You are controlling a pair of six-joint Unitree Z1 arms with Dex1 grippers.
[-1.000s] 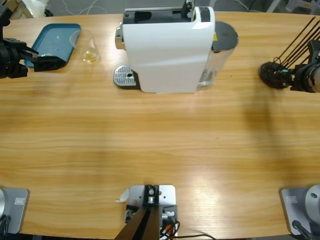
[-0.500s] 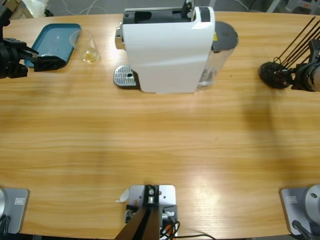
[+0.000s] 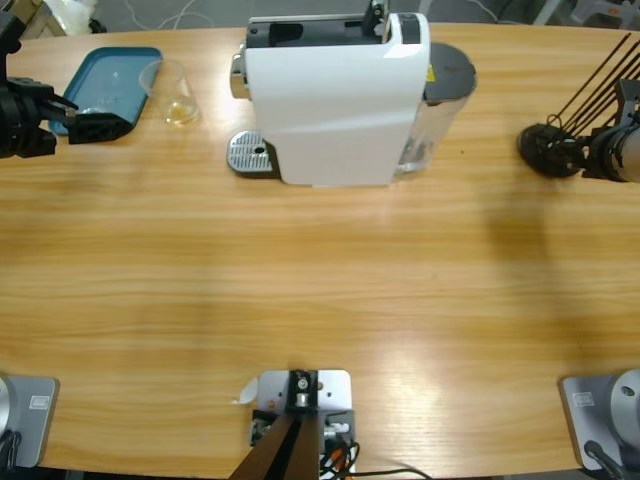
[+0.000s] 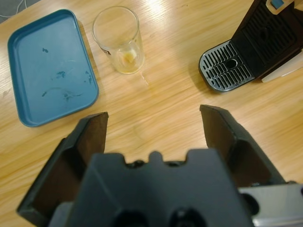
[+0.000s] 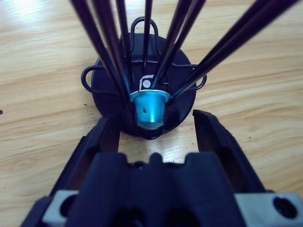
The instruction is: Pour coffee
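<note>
Amber coffee (image 4: 128,57): shallow in clear glass tumbler (image 4: 118,38), beside teal plastic tray (image 4: 49,66).
Left gripper (image 4: 154,124): jaws apart, short of tumbler.
Right gripper (image 5: 156,125): jaws apart at blue capsule (image 5: 149,109).
Advice: centre, then close gently.

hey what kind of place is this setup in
Probably a lab bench staged as a coffee station: a white coffee machine, a capsule rack holding a blue capsule, and a glass on a wooden table.
</note>
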